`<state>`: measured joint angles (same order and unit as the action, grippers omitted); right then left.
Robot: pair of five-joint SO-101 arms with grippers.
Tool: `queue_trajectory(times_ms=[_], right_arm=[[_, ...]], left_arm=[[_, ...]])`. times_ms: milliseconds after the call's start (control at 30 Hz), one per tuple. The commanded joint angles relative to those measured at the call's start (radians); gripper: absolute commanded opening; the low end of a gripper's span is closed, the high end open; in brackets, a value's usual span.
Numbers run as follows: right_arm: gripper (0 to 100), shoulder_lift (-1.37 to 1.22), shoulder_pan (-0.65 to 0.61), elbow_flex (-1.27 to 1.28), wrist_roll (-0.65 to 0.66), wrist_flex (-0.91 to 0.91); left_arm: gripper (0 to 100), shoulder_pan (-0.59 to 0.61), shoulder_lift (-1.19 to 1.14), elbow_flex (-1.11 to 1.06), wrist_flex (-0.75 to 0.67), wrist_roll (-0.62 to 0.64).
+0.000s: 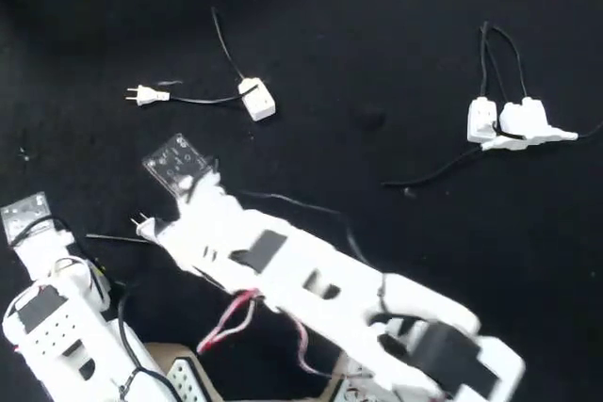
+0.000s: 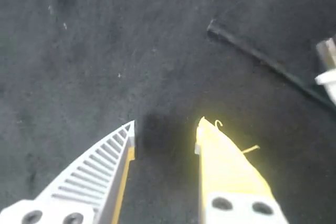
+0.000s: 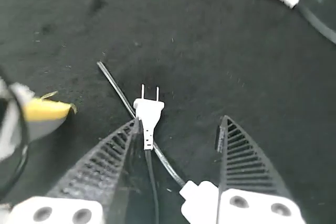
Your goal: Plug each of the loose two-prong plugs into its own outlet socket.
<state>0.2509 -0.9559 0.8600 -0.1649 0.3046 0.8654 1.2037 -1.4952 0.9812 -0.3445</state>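
Gaping over the black counter [image 2: 79, 35], the left gripper [image 2: 167, 126] holds nothing in its jaws. Beside it the right gripper [image 3: 180, 123] hangs with jaws released around a loose white plug [image 3: 148, 114], which lies flat close beside one jaw, long axis in line with the gripper, prongs pointing away from it (leftward in the high view). Farther back a second plug [image 1: 143, 94] also points left, cord running to a white socket [image 1: 256, 99]; more sockets [image 1: 509, 121] sit far right.
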Motion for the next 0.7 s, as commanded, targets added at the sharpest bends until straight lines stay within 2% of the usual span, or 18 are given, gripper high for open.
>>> queue_trajectory(times_ms=[0,167,433,667], right_arm=[[22.4,-0.076,-0.041,-0.113,-0.057,-0.026],[22.4,-0.101,-0.114,-0.116,-0.057,-0.032],[22.4,-0.105,-0.127,-0.119,-0.057,-0.04],[22.3,-0.199,-0.121,-0.093,-0.057,-0.226]], left_arm=[[19,0.007,0.012,-0.004,-0.012,-0.014],[19,0.013,0.012,-0.01,-0.026,-0.008],[19,0.007,0.012,-0.008,-0.028,0.071],[19,0.007,0.012,-0.008,-0.028,0.069]])
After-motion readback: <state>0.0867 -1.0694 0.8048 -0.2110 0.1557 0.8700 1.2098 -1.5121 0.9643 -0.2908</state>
